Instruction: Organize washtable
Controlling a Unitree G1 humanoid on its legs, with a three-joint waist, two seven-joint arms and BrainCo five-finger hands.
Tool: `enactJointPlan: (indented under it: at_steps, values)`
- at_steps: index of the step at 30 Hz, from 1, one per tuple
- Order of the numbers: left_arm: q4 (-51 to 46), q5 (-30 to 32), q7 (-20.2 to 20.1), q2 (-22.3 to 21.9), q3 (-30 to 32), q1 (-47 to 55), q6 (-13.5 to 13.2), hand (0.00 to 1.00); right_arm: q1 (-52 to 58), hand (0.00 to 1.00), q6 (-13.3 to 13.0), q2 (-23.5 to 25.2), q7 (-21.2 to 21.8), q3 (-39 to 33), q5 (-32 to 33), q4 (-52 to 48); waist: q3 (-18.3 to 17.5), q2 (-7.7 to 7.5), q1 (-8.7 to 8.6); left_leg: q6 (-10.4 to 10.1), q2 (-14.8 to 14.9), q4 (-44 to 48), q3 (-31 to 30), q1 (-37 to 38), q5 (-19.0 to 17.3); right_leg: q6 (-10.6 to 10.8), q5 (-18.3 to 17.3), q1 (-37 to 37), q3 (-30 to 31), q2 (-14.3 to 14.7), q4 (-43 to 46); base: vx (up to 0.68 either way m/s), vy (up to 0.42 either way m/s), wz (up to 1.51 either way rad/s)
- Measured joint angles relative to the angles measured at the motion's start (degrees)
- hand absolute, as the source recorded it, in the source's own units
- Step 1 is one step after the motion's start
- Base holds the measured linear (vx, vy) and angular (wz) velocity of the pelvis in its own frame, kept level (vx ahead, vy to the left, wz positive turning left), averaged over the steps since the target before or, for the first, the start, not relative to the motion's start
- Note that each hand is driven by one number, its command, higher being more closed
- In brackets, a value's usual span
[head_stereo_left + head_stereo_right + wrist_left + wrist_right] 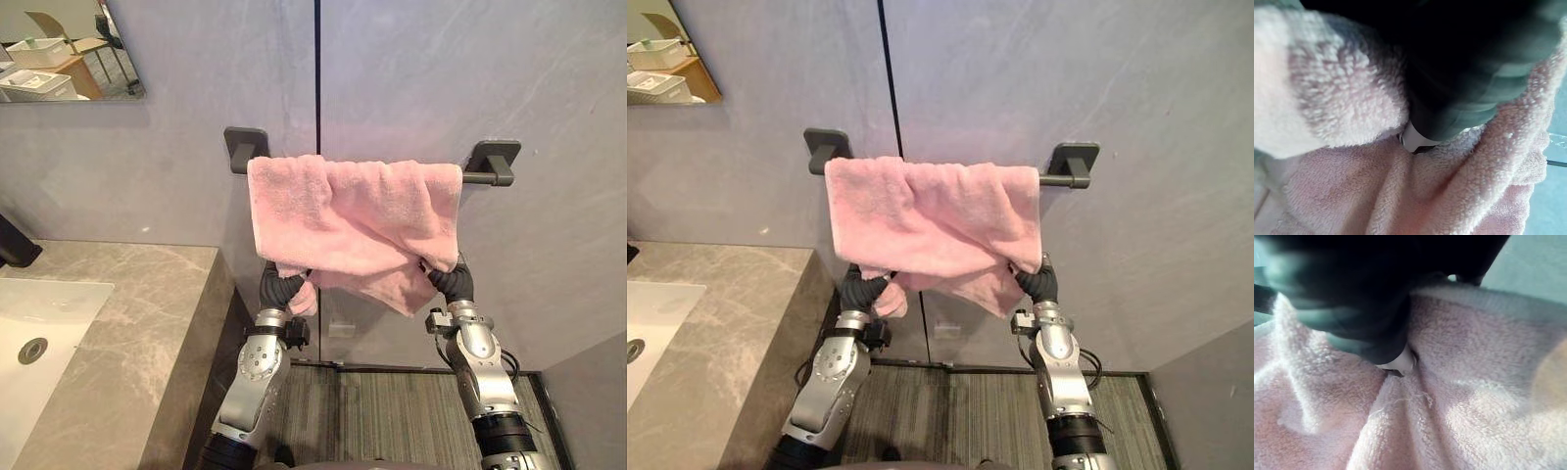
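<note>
Pink towel [353,220]: draped over a dark bar [478,178] mounted on the grey wall [441,69], bunched and uneven, its left part hung flat and its right part folded across, with one corner hung lowest to the right of the middle. The bar's right end is left bare beside its bracket [493,157]. Left hand [279,289]: raised to the towel's lower left edge, dark cover seen below the cloth, fingers buried in the folds; the towel is grasped. Right hand [451,282]: raised to the lower right edge, likewise grasping the towel. In each wrist view a white part is seen sunk in pink pile beside the dark cover. Marble counter [147,313] with a white sink [39,333]: located to the left. Mirror [59,49]: upper left.
</note>
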Motion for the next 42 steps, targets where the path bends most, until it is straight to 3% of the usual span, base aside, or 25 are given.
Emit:
enactJointPlan:
  at_steps: [2, 13, 25, 35, 42]
  values:
    - [0.0, 0.02, -0.62, -0.17, 0.11, 0.0, 0.03, 1.0, 0.0, 1.0, 0.0, 0.94, 0.01, -1.28, 0.14, 0.0, 0.01, 0.1, -0.75, 0.0, 0.0, 0.0, 0.03, 0.0, -0.01, 0.02, 0.01, 0.0, 0.03, 0.0, -0.03, 0.0, 0.0, 0.0]
    - [0.14, 0.01, -1.16, -0.67, -1.07, -0.26, 0.18, 1.0, 2.01, 1.0, -0.08, 0.94, 0.0, -2.35, 2.54, 0.46, -0.24, 2.08, -0.96, -0.03, 0.08, -0.01, 0.4, -0.2, -0.07, 0.21, 0.26, -0.09, 0.37, 0.02, -0.65, 0.0, 0.0, -0.01]
    - [6.55, -0.04, -1.24, -0.34, -1.56, 0.14, 0.31, 1.0, 2.03, 1.0, -0.71, 1.1, 0.52, -3.2, 1.65, 3.78, -0.3, 1.96, -0.74, -0.02, 0.08, -0.05, 0.49, -0.14, -0.07, 0.25, 0.3, -0.03, 0.44, 0.03, -0.65, 0.0, 0.0, 0.0]
    - [14.98, -0.07, -1.25, 0.69, 1.66, 2.23, 1.29, 1.0, 1.22, 1.0, -0.9, 5.32, 1.36, -1.36, 0.18, 7.58, -0.6, 0.67, -0.59, -0.03, 0.02, -0.41, -0.37, 0.2, -0.07, 0.14, 0.61, 1.53, -0.93, 0.1, -2.17, 0.0, -0.005, 0.04]
    - [17.03, -0.07, -1.13, 0.54, 1.96, 2.38, 1.4, 1.0, 0.95, 1.0, -1.4, 6.93, -0.57, -1.25, -2.33, 8.9, -0.57, 0.21, -0.71, -0.09, -0.01, -0.44, -0.79, 0.35, -0.11, 0.11, 0.7, 2.22, -1.24, 0.12, -2.66, 0.0, -0.004, 0.03]
